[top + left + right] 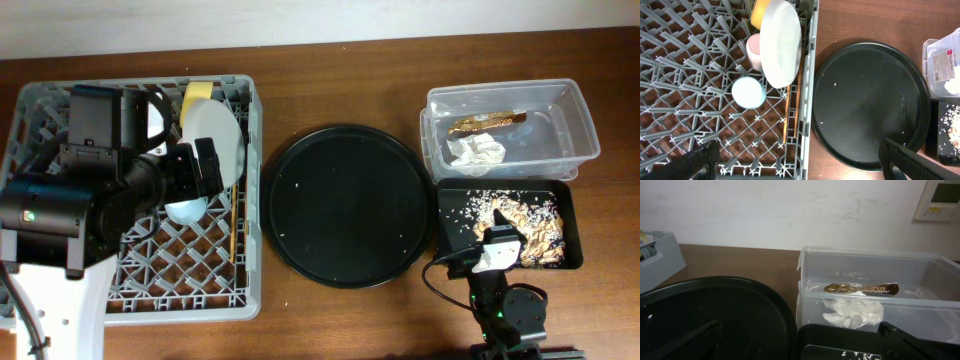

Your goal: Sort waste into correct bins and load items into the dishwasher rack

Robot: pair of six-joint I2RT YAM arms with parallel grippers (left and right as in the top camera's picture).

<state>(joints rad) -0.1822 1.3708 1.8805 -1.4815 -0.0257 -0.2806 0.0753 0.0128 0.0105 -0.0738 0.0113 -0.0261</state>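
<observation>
The grey dishwasher rack [180,272] at left holds an upright pale plate [781,42], a yellow bowl [760,12], a pink cup [755,50], a light-blue cup [748,92] and chopsticks [790,115] along its right wall. My left gripper [802,170] hangs open above the rack's right side, nothing between its fingers. The clear tub [510,95] holds a gold-brown wrapper [487,122] and a white napkin [475,152]. Crumbly food scraps [525,225] lie in the shallow black tray [450,205]. My right gripper [800,350] stands open and empty at that tray's near edge.
A large round black tray [348,205] with a few crumbs lies between the rack and the bins. The left arm's body [60,200] covers much of the rack's left half. A white wall runs behind the table's far edge.
</observation>
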